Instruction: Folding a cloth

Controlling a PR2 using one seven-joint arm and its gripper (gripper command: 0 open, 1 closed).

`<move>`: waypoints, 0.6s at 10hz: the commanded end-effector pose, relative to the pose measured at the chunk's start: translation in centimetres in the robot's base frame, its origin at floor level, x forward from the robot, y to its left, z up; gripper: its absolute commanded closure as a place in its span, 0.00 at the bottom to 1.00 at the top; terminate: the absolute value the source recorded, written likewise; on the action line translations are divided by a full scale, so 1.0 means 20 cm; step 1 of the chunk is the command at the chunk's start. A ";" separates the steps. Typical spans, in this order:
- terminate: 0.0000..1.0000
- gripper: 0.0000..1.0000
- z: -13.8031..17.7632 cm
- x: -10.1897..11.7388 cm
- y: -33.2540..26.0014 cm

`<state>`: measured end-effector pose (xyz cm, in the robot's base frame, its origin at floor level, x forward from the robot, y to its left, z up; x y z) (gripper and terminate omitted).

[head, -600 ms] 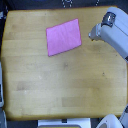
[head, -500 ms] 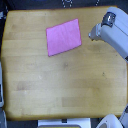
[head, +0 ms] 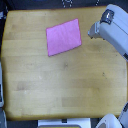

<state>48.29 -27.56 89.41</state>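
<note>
Exterior view, two arms partly in frame.

Task object: thin, flat, pink-magenta fabric cloth (head: 64, 37), roughly rectangular, lying spread in one layer on the light wooden tabletop (head: 65, 85). It sits slightly rotated against the table edges. No fold line or doubled layer visible, so I judge the fold has not yet been made.

Arm: the grey-white gripper (head: 94, 32) enters from the exterior view's upper right, over the table's far corner. The cloth lies just beside the gripper's tip, toward the exterior view's left of it and at about the same height in the picture. The two are apart; no contact seen. Whether the fingers are spread or closed I cannot tell: the tip is blurred and seen only as one pale block.

Reasoning on placement: the cloth lies flat and fully open, which gives free edges and corners to take. The gripper stands off the near edge of the cloth, which suits an approach to the near corner or edge, so that side could be carried over onto the far one.

Risk, as judgement: thin fabric may slide on smooth wood or be pinched as a bunch, not a single edge.
</note>
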 end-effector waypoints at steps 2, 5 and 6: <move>0.00 0.00 -0.25 0.39 0.23; 0.00 0.00 -0.37 0.51 0.42; 0.00 0.00 -0.40 0.54 0.48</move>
<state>54.79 -23.13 84.86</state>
